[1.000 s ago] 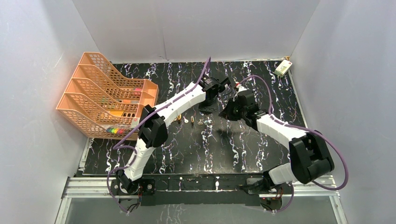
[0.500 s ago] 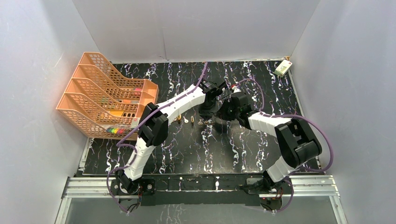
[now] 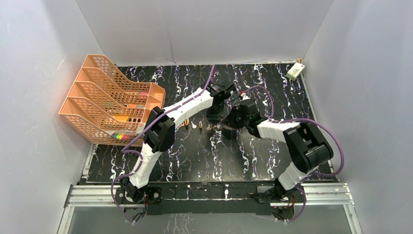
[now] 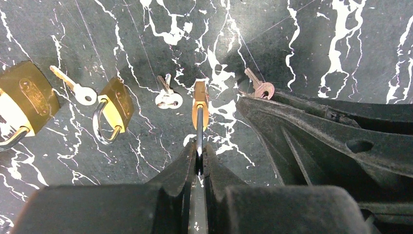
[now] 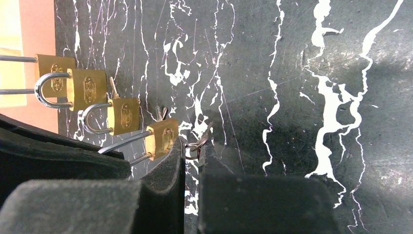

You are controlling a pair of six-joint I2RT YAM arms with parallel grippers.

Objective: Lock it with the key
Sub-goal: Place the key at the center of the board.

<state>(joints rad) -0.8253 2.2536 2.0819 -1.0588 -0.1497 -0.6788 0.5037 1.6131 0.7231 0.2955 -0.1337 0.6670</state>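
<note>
1. Sitting mid-bench (image 4: 316, 48), the small brass padlock (image 4: 199, 105) is held by its shackle, with the left claw (image 4: 197, 153) clamped on it.
2. The key (image 5: 195, 145) is pinched in the right claw (image 5: 192, 156), just beside the padlock's body.
3. Spare padlocks (image 4: 114, 107) and loose keys (image 4: 168, 97) lie in a row alongside.
4. An orange tray rack (image 3: 112, 102) stands at the bench's left edge.

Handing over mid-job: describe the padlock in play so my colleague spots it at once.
From the orange tray rack, a row of brass padlocks and loose keys runs across the marbled mat. The padlock in play is last, farthest from the rack. It alone has its shackle pinched in the left gripper, with the key in the right gripper beside it.
</note>
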